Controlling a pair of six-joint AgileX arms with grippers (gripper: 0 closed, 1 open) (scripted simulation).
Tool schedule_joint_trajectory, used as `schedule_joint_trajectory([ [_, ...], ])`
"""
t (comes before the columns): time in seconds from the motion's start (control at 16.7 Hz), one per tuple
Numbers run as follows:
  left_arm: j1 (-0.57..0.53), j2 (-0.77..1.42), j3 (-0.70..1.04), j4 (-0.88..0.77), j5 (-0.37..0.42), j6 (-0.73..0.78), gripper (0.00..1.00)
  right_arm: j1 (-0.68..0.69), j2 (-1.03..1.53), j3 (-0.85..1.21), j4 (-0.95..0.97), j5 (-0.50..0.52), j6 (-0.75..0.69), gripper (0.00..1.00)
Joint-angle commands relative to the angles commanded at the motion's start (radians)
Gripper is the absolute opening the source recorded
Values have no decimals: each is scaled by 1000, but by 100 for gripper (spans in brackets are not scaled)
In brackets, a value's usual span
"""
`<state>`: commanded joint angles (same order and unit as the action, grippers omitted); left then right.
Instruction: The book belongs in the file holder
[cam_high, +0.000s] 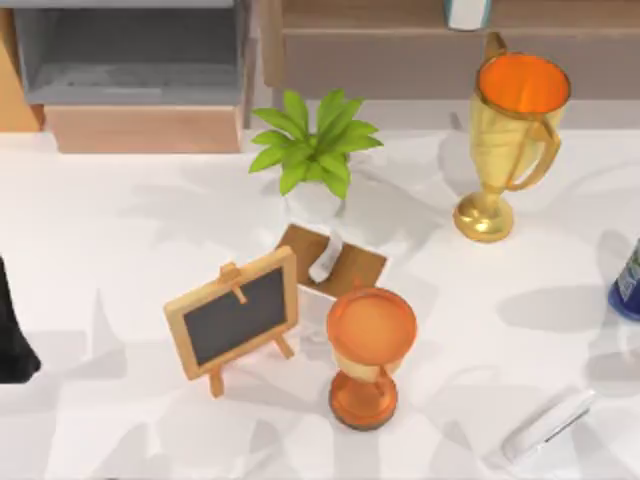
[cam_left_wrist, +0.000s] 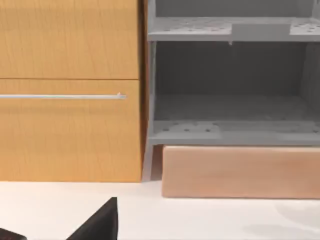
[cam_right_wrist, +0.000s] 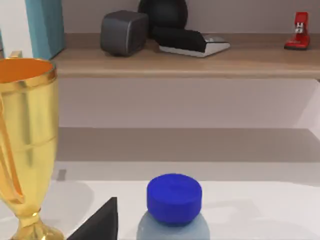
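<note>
Overhead table view; wrist views low, facing file holder, shelf.

I'm working at an office-like desk in a rendered scene: white top, a grey file holder on a tan base at the back left, a wooden drawer cabinet beside it, and a long wooden shelf carrying a red stapler. Two trophies, a small chalkboard and a potted plant stand as decor.

Left arm — matte black, bulky, rounded casing
</note>
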<state>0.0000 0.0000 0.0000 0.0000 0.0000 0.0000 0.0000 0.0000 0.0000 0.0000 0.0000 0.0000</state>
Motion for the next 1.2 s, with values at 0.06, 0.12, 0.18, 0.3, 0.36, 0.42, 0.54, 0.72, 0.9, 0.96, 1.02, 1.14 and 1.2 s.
schedule_joint_trajectory([
  [0.06,0,0,0,0,0,0,100,0,0,0,0,0,0,100],
  [0.12,0,0,0,0,0,0,100,0,0,0,0,0,0,100],
  [0.18,-7,10,10,4,-6,-1,100,0,0,0,0,0,0,100],
  [0.3,-42,60,59,23,-32,-4,100,0,0,0,0,0,0,100],
  [0.36,-68,101,98,37,-51,-6,100,0,0,0,0,0,0,100],
  [0.42,-99,152,146,54,-74,-9,100,0,0,0,0,0,0,100],
  [0.54,-169,285,265,93,-128,-13,100,0,0,0,0,0,0,100],
  [0.72,-281,554,491,158,-220,-18,100,0,0,0,0,0,0,100],
  [0.9,-400,880,761,228,-326,-20,100,0,0,0,0,0,0,100],
  [0.96,-442,996,858,251,-363,-20,100,0,0,0,0,0,0,100],
  [1.02,-484,1116,958,274,-401,-20,100,0,0,0,0,0,0,100],
  [1.14,-567,1358,1159,316,-476,-19,100,0,0,0,0,0,0,100],
  [1.2,-608,1479,1258,335,-512,-18,100,0,0,0,0,0,0,100],
])
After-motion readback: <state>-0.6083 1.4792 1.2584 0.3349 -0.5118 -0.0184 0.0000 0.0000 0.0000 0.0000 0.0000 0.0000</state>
